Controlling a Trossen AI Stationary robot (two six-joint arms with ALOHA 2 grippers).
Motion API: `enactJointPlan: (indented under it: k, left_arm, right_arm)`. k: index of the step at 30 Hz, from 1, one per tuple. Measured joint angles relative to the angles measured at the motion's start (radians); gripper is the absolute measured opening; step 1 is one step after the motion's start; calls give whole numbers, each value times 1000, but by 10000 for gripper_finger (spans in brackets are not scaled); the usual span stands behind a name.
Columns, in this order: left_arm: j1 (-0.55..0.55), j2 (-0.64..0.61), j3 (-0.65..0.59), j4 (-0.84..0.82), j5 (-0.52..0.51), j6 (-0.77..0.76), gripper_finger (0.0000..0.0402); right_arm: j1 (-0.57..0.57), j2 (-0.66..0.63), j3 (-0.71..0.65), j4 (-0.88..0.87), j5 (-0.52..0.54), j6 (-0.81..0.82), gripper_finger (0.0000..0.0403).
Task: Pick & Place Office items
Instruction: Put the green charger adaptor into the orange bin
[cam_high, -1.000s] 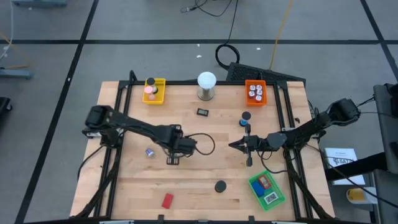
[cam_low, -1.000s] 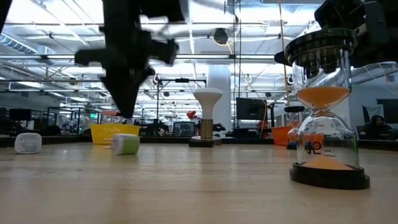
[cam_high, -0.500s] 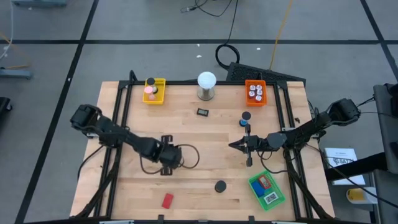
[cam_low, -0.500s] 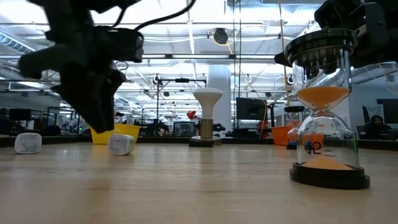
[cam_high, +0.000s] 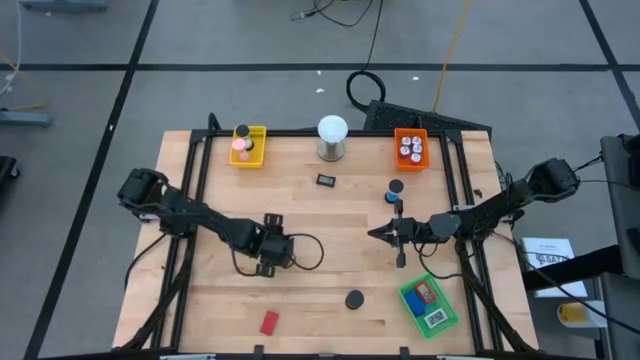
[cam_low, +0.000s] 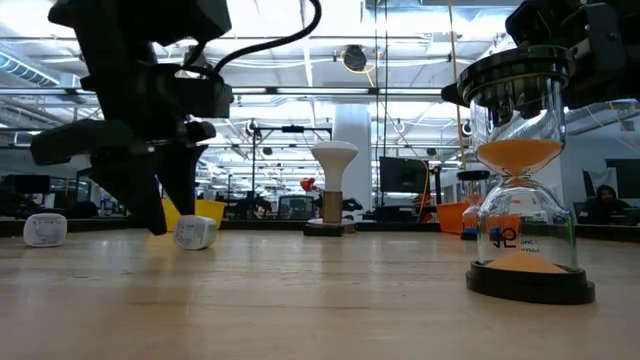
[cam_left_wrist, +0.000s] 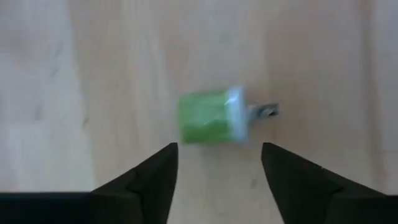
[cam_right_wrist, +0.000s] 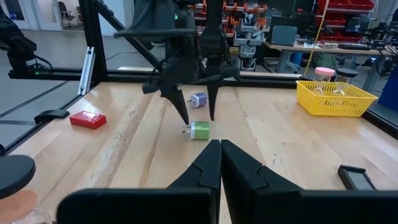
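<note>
Judging from how things lie, the sorting is only partly done: pink and black round pieces (cam_high: 241, 145) are seen in the yellow tray (cam_high: 256, 133), whitish bits in the orange tray (cam_high: 411, 135), and red and blue flat blocks in the green tray (cam_high: 412, 309), while a red flat block (cam_high: 269, 322), a black round piece (cam_high: 354, 299), a small dark flat item (cam_high: 326, 180) and a purple clip-like bit (cam_right_wrist: 198, 99) are left loose on the wooden tabletop (cam_high: 330, 225). A small green cylindrical piece with a pale cap and a metal prong (cam_left_wrist: 214, 116) lies on its side on the tabletop, left of the middle, directly under the left pincer (cam_left_wrist: 217, 168), whose fingers are spread wide to either side of it without touching. Its long axis runs across the gap between those fingers, the prong end pointing toward one of them. The right pincer (cam_right_wrist: 219, 163) is held fully closed and empty right of the middle.
</note>
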Motion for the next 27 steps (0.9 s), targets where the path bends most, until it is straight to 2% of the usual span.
enactJointPlan:
  k: [4,8,13,16,18,23,27]
  left_arm:
    - [3,2,0,97,88,48,197]
    - [-25,-8,0,117,150,24,168]
    - [-86,-7,0,144,143,-59,156]
    - [-96,-7,6,157,140,-193,166]
    - [-108,-7,10,161,99,-237,182]
    - [-148,-7,10,147,-86,-66,225]
    - [-104,-7,10,152,-67,71,252]
  right_arm:
    - [0,0,0,-3,0,5,4]
    - [0,0,0,-1,0,1,4]
    - [0,0,0,-1,0,0,4]
    - [0,0,0,0,0,0,4]
    - [0,0,0,0,0,0,4]
    - [0,0,0,1,0,1,4]
    - [0,0,0,0,0,1,4]
